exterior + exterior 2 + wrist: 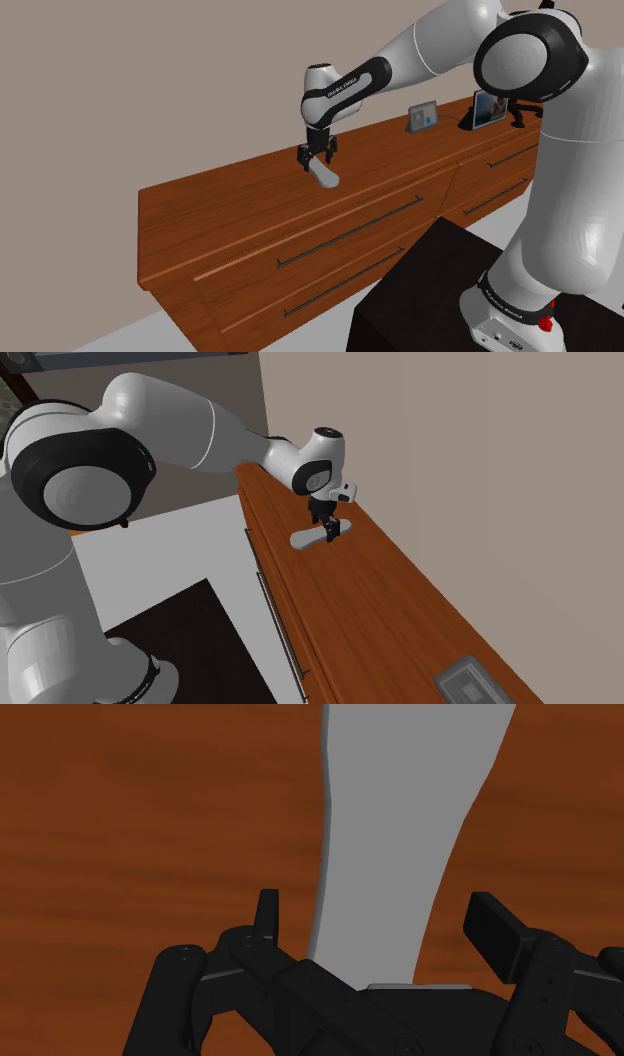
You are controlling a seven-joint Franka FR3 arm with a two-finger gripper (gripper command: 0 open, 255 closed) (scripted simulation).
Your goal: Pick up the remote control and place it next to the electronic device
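claw [316, 163]: open, fingers either side of the remote [326, 178], not pinching | remote: lying flat on the desk [230, 195] | handling: I reckon light, stiff, smooth so maybe slippy, I'd squeeze its narrow part

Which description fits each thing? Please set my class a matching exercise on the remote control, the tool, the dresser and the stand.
Things:
1. remote control
2. tool
3. dresser
4. stand

Descriptions:
a. black box at the shoulder view's lower right
b. brown wood, with long dark drawer handles
c. plain grey, lying on the wooden top
d. open, either side of the grey thing without touching it

Pairs: 1-c, 2-d, 3-b, 4-a
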